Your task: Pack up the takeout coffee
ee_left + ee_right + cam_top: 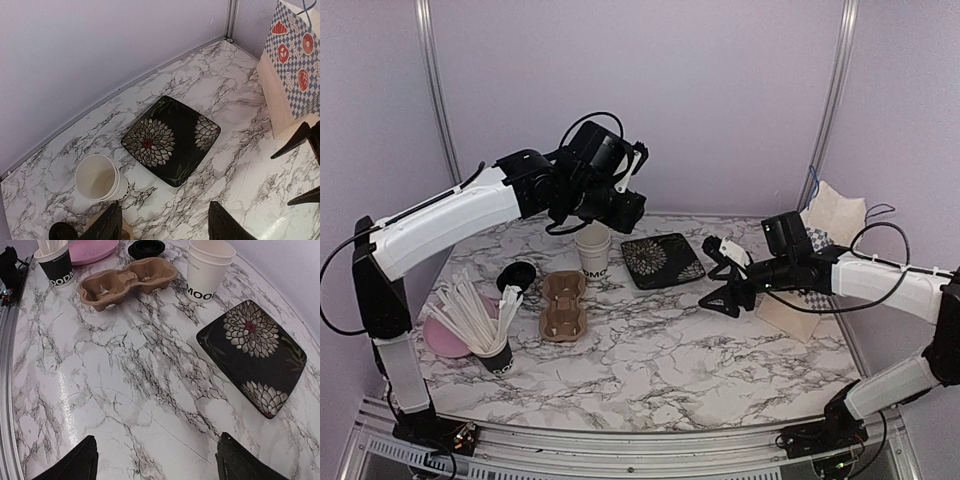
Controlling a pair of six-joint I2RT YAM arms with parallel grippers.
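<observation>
- Left hand (167,225), closest to the lens in its own wrist view: the two dark fingers (112,226) stand apart with nothing between them. The hand hovers over the table (235,175), tilted downward.
- Cups (97,177): two white paper cups nested one inside the other. They stand upright on the table with the mouth open and no lid on. They sit just ahead of the finger at the left of that view, off to the side of the gap and not in line with it.
- Neighbours: a cardboard tray (563,305) is just beside the cups on the near side, and a flowered plate (662,260) is just beside them on the right. The black lids (517,275) are stacked on the table left of the tray.
- Right hand (718,275): its fingers are spread wide and empty. It hovers to the right of the flowered plate, near the paper bag (820,265) and well apart from the cups.
- Reading: I judge my left arm much the nearer. The cups' long axis is vertical, so a grip across the wall looks suitable once I shift the hand sideways to bring the cups into the gap. The nested pair may lift as one.
</observation>
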